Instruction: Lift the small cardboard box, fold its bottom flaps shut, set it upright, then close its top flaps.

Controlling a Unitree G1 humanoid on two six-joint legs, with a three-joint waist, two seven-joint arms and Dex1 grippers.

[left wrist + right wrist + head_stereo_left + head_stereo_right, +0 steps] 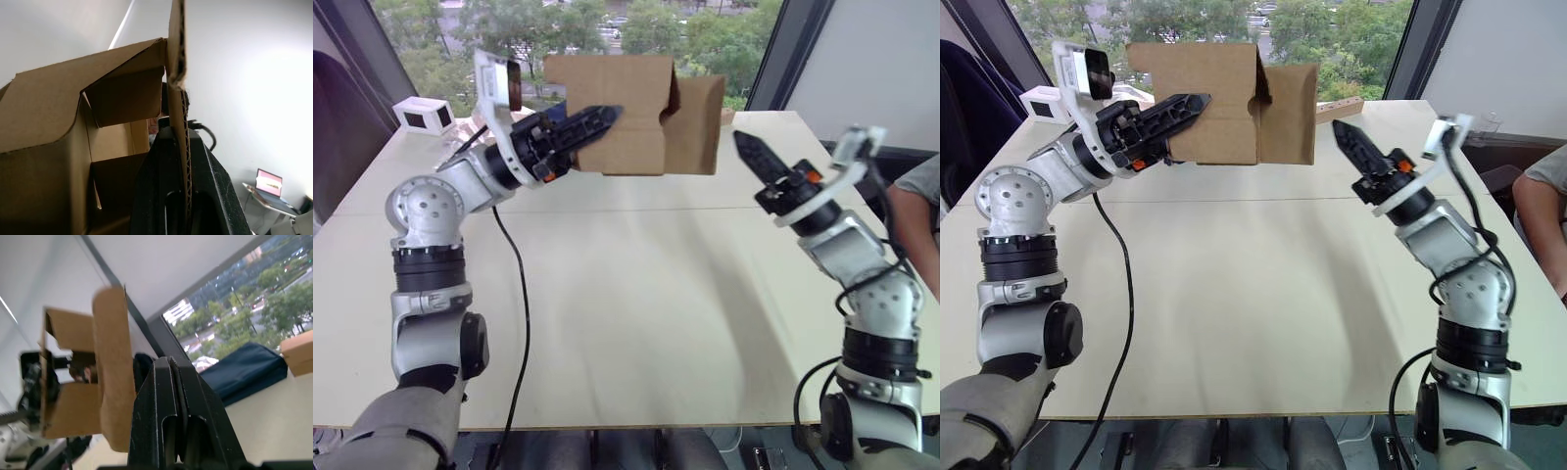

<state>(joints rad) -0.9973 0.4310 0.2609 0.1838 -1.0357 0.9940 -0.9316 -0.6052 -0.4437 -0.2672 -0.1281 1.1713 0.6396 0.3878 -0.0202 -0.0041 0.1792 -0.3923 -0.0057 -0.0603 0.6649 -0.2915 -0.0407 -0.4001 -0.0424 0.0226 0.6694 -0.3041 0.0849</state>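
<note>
The small cardboard box hangs in the air over the far part of the table, lying on its side. Its open end faces right, with one flap sticking out. My left gripper is shut on the box's near wall; in the left wrist view the cardboard edge runs between the black fingers. My right gripper is shut and holds nothing. It points up and left, a short way right of the open flap. In the right wrist view the box hangs ahead of the shut fingers.
A white box with black panels stands at the table's far left corner. A tan block lies behind the carton. A black cable trails across the table. A person's arm is at the right edge.
</note>
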